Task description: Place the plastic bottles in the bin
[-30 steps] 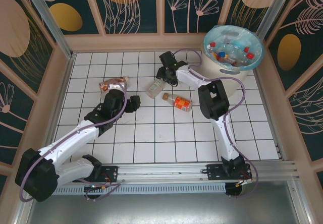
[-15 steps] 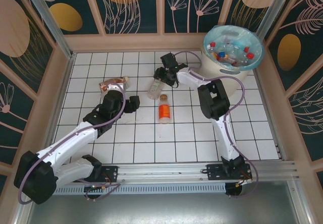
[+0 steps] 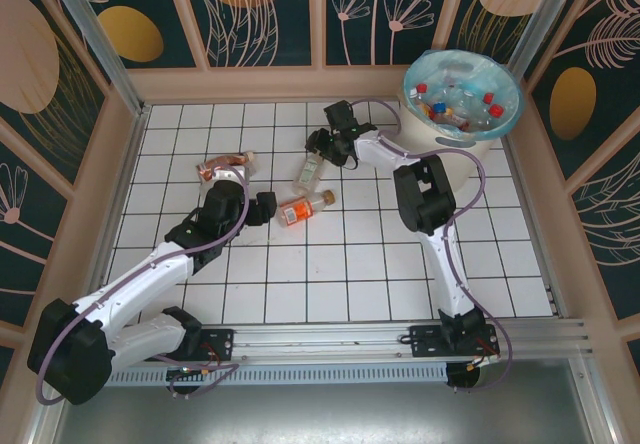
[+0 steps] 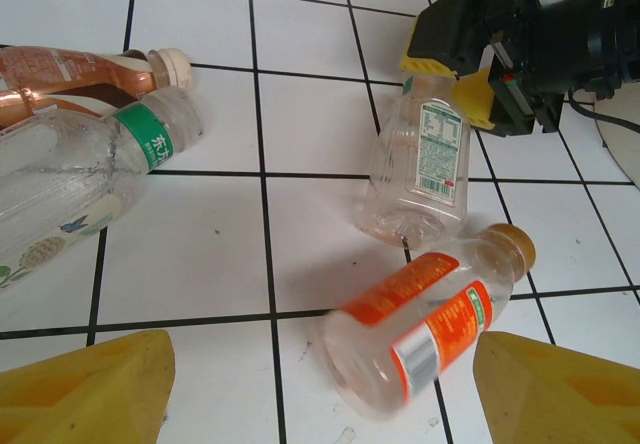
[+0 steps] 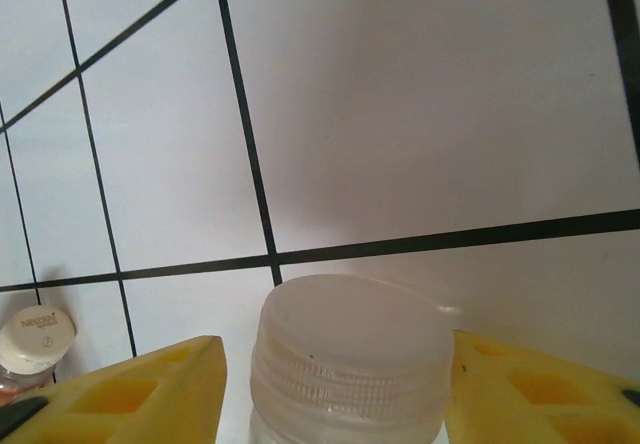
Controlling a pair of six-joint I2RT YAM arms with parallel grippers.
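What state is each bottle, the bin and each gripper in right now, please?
left gripper: open, empty
right gripper: straddling clear bottle's cap, grip unclear
clear bottle: on its side
orange-label bottle: on its side, untouched
green-label bottle: on its side
brown bottle: on its side
bin: upright, bottles inside

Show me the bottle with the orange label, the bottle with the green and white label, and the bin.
bottle with the orange label point(image 4: 422, 326): left wrist view, middle of its body.
bottle with the green and white label point(image 4: 436, 156): left wrist view, its label.
bin point(image 3: 478, 146): top view, cream outer wall.
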